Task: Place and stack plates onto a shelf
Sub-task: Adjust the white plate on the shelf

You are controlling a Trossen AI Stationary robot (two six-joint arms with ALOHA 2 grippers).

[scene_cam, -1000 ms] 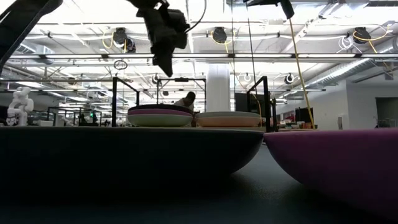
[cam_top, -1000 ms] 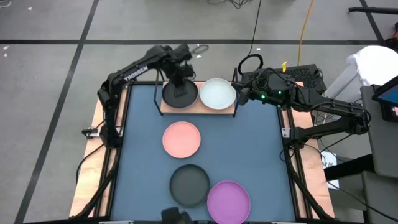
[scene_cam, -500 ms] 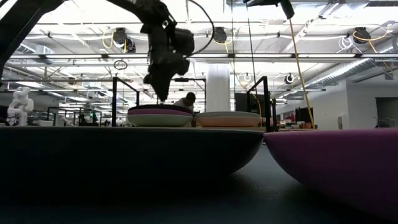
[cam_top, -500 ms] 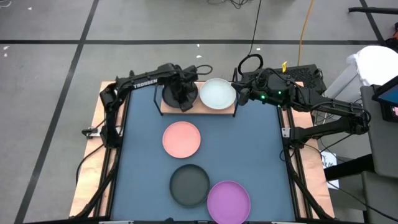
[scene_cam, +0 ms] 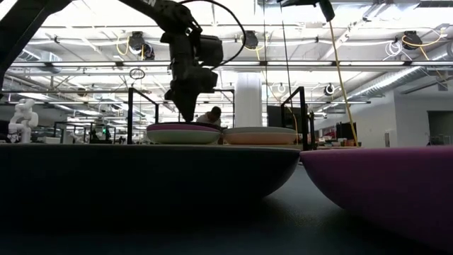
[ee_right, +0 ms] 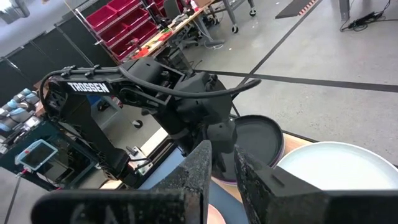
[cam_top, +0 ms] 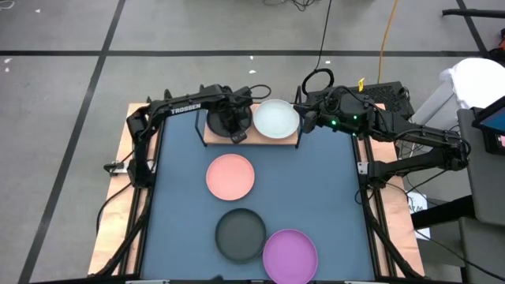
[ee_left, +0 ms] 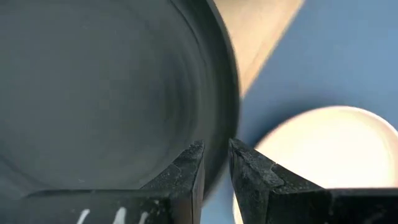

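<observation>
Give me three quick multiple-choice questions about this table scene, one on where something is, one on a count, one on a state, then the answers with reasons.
1. Where is the left gripper?
A. over the dark grey plate on the shelf
B. over the pink plate
C. off the table

2. How many plates lie on the blue mat?
A. one
B. three
C. five

3. The whitish plate is:
A. held
B. resting on the shelf
C. tilted on edge

Answers: A, it hangs at the grey plate on the shelf; B, pink, grey and purple; B, it lies flat, ungripped.

Left gripper [scene_cam: 188,113] just above stacked plates [scene_cam: 183,132] — shelf [scene_cam: 219,146] beneath
</observation>
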